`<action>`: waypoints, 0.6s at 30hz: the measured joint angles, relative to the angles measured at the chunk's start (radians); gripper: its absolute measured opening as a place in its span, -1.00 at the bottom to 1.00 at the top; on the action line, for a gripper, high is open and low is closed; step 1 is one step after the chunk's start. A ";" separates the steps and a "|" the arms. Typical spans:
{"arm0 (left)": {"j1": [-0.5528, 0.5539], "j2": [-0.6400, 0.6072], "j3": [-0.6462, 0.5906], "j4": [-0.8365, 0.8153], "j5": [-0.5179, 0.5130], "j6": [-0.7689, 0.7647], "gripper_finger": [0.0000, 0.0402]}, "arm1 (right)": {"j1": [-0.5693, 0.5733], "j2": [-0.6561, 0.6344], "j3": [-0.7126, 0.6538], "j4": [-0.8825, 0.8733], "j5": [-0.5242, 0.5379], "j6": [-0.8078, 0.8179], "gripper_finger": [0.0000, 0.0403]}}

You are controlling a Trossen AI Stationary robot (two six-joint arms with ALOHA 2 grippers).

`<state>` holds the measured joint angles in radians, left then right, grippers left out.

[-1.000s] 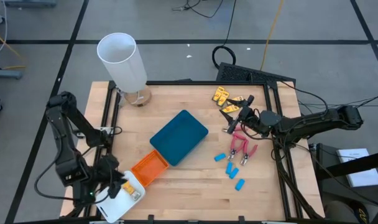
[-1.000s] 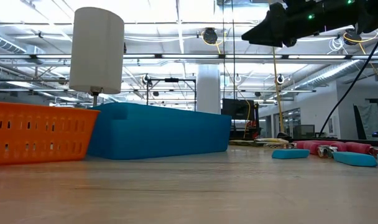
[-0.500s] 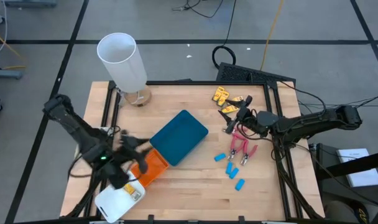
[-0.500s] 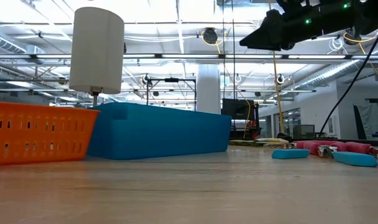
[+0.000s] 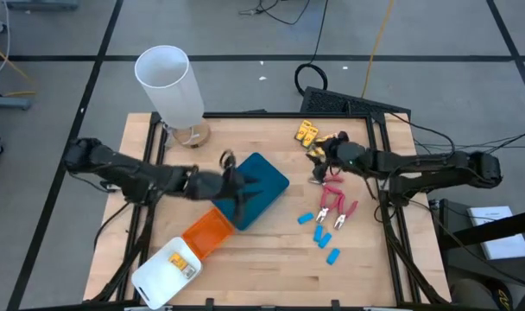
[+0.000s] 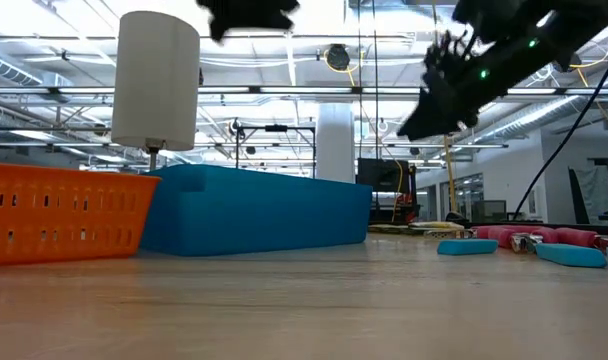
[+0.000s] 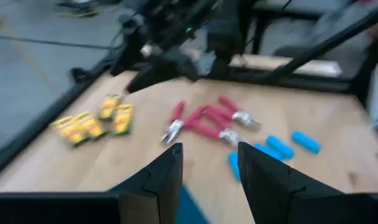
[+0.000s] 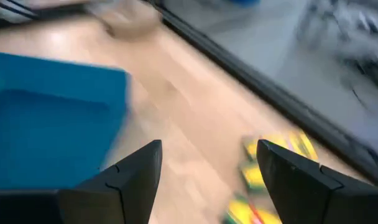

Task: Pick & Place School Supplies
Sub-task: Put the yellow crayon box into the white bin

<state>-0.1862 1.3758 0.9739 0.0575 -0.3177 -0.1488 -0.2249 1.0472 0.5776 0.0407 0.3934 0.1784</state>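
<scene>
Several yellow pieces [image 5: 307,132] lie at the table's far right. Two pink-handled tools [image 5: 336,203] and a few light-blue pieces [image 5: 321,233] lie nearer, on the bare wood. My left gripper [image 5: 245,188] hangs open over the teal tray [image 5: 267,173], pointing toward the table's right, with nothing between its fingers [image 7: 167,180]. My right gripper [image 5: 319,162] is open in the air just near of the yellow pieces [image 8: 270,162], above the pink tools' far end, and holds nothing.
An orange tray [image 5: 209,231] lies against the teal tray's near-left end. A white tray [image 5: 163,272] at the near left corner holds a yellow piece [image 5: 186,263]. A tall white cylinder [image 5: 167,82] stands at the far left. Bare wood lies between the trays and the supplies.
My left gripper has swung from the white tray at the near left corner toward the table's right and far side, rolling as it went, and now hangs over the teal tray. My right gripper has sunk a little and tipped downward near the yellow pieces.
</scene>
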 joint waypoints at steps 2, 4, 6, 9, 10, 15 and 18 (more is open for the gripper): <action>0.089 0.001 -0.098 0.194 0.150 0.009 -0.22 | -0.051 0.013 -0.002 -0.055 0.016 0.056 0.26; 0.180 0.007 -0.192 0.392 0.256 -0.004 -0.22 | -0.113 0.026 -0.001 -0.072 0.013 0.095 0.26; 0.273 0.013 -0.269 0.532 0.305 -0.039 -0.22 | -0.195 0.045 -0.001 -0.097 -0.042 0.101 0.26; 0.384 0.013 -0.333 0.635 0.313 -0.126 -0.22 | -0.341 0.093 -0.001 -0.103 -0.152 0.099 0.26; 0.410 0.012 -0.344 0.653 0.310 -0.147 -0.22 | -0.392 0.112 -0.001 -0.099 -0.173 0.099 0.26; 0.467 0.013 -0.357 0.682 0.309 -0.156 -0.22 | -0.604 0.236 0.008 -0.061 -0.238 0.088 0.26; 0.465 0.012 -0.355 0.696 0.311 -0.098 -0.22 | -0.661 0.312 0.041 -0.021 -0.242 0.055 0.26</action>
<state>0.2790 1.3878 0.6186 0.7539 -0.0070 -0.2473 -0.8855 1.3591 0.6190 0.0201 0.1518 0.2333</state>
